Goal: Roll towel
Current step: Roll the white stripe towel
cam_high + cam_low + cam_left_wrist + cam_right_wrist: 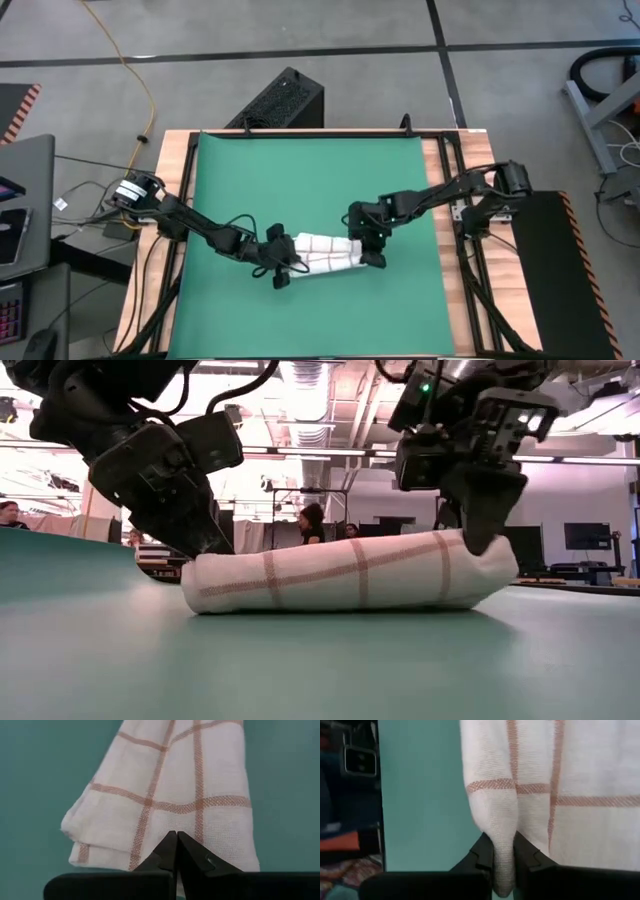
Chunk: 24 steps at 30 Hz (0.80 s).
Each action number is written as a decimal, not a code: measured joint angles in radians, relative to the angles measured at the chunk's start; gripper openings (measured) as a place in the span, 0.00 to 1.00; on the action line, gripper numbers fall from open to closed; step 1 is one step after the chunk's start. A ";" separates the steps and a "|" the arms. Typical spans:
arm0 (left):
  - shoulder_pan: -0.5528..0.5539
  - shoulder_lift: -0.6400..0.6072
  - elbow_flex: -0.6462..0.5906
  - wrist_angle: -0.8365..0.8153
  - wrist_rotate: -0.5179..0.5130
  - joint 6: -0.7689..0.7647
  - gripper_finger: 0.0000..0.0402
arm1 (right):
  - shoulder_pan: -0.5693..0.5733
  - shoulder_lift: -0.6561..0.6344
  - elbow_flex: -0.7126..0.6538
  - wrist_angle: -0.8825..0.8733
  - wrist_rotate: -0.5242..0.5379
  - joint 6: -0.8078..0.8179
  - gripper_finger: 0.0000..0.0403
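White cloth with a red grid, the towel [325, 253] is lying folded into a narrow strip on the green mat [310, 180], in the mat's near half and roughly midway between the two arms. From table height the strip [350, 572] is sitting flat on the mat with its red lines running along and across it, and one end is lifting slightly higher than the other.

At one end of the strip the left gripper [281, 270] is resting with its two dark fingers [172, 851] pressed together, tips touching each other, right at the edge of the cloth [170, 795] and holding none of it.

At the opposite end the right gripper [370, 250] is pinching a fold of the towel [505, 845] between its fingers [482, 851], the fabric bunching in the narrow gap between them.

Beyond the table, in the room behind, a person [312, 525] is sitting among desks and screens, well apart from both arms
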 joint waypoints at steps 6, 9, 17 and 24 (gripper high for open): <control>0.000 0.000 0.000 0.001 0.063 -0.008 0.00 | -0.077 0.000 0.001 -0.014 -0.037 0.086 0.10; 0.000 0.000 0.000 0.002 0.093 -0.029 0.00 | -0.116 0.000 0.001 -0.009 -0.049 0.146 0.10; 0.000 0.001 0.000 -0.002 0.136 -0.075 0.00 | -0.184 -0.001 0.002 -0.002 -0.055 0.304 0.10; 0.000 0.001 0.000 -0.002 0.147 -0.104 0.00 | -0.218 0.022 0.003 0.001 -0.044 0.423 0.10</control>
